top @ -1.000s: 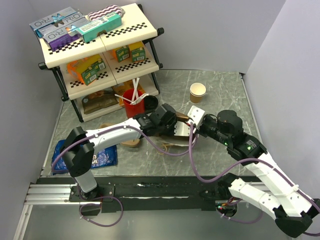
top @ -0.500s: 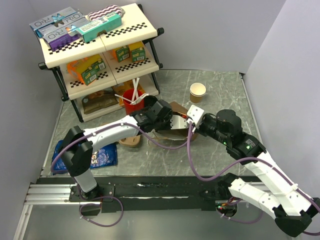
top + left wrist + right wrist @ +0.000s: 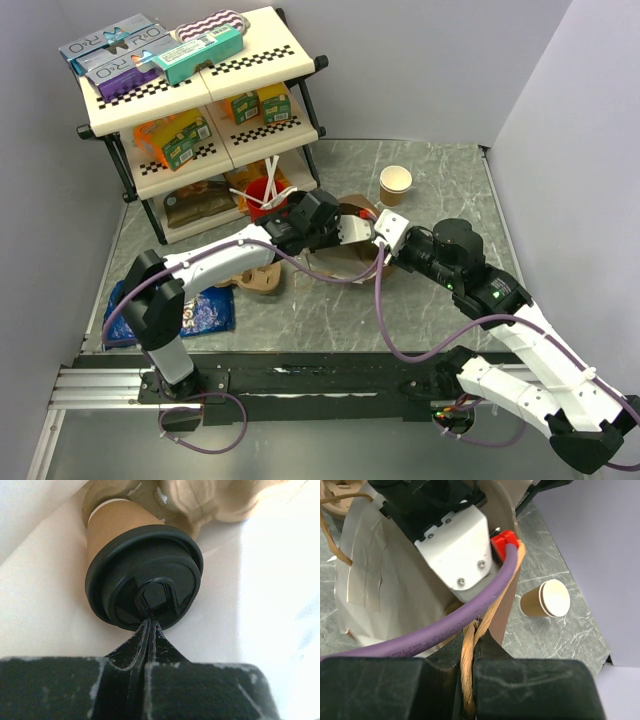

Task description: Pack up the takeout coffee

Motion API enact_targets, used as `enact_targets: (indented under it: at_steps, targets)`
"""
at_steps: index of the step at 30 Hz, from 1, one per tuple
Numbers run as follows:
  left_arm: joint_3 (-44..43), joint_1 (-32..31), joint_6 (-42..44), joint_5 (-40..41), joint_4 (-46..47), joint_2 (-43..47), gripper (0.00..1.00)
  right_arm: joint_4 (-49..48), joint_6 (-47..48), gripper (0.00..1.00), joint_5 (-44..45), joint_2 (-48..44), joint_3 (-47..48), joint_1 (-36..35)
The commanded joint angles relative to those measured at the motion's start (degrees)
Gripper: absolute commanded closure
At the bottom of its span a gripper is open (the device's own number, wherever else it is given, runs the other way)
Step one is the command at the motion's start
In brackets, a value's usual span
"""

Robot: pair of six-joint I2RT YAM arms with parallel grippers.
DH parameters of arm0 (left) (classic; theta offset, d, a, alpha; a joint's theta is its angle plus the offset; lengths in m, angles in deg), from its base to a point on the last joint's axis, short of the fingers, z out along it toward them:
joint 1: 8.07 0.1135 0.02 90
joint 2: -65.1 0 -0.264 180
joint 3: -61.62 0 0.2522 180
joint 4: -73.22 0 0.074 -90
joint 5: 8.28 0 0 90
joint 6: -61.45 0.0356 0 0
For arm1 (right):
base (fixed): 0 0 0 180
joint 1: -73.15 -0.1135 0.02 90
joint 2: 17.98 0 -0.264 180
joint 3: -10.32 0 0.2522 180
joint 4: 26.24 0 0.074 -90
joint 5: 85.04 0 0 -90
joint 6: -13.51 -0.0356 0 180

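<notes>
Top camera isn't much help here: you just see both arms meeting at the paper bag [image 3: 352, 212] mid-table, with the left arm's wrist buried in the bag's mouth, and the cup itself doesn't show at all. The left wrist view is where you actually find the takeout coffee [image 3: 142, 575]. It's down inside the pale-lined bag, its base tucked into a pulp carrier [image 3: 210, 502], black lid tipped toward the lens. The left gripper [image 3: 149, 625] has its fingers squeezed tight together on the near part of that lid, so it isn't actually gripping the lid. The right wrist view covers the other side: the right gripper [image 3: 474, 647] is clamped on the bag's twine handle [image 3: 495, 611]. It also catches the lidless cup [image 3: 546, 599] standing on the stone table [image 3: 555, 635], well apart from the bag.
</notes>
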Motion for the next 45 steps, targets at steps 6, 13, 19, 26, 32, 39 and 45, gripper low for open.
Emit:
enact_targets:
  at_steps: [6, 13, 19, 26, 32, 39, 45]
  targets:
    - [-7.69, 1.95, -7.83, -4.55, 2.17, -3.22, 0.99, 2.45, -0.88, 1.0, -2.52, 0.05, 1.4, -0.08]
    - [-8.48, 1.95, -10.2, -8.16, 3.92, -2.52, 0.99, 3.24, -2.11, 1.0, -3.14, 0.4, 2.37, 0.36]
    - [-6.56, 1.95, -11.61, -8.95, 4.09, -0.42, 0.99, 3.59, -2.46, 1.0, -2.44, 1.11, 3.33, 0.71]
    - [-1.89, 1.95, -12.05, -4.3, 10.07, 1.78, 0.88, 5.0, -3.33, 1.0, -2.61, 1.98, 4.92, 1.15]
    - [2.15, 2.21, -11.26, -3.59, 14.9, 2.92, 0.48, 7.54, -4.39, 1.0, -5.41, 2.43, 5.97, 1.51]
    - [4.26, 2.12, -11.96, -4.91, 17.63, 3.02, 0.27, 8.87, -5.62, 1.0, -5.95, 2.95, 6.85, 1.77]
    - [5.05, 2.3, -13.98, -4.3, 20.62, 2.31, 0.17, 8.69, -5.89, 1.0, -5.95, 3.57, 7.55, 2.03]
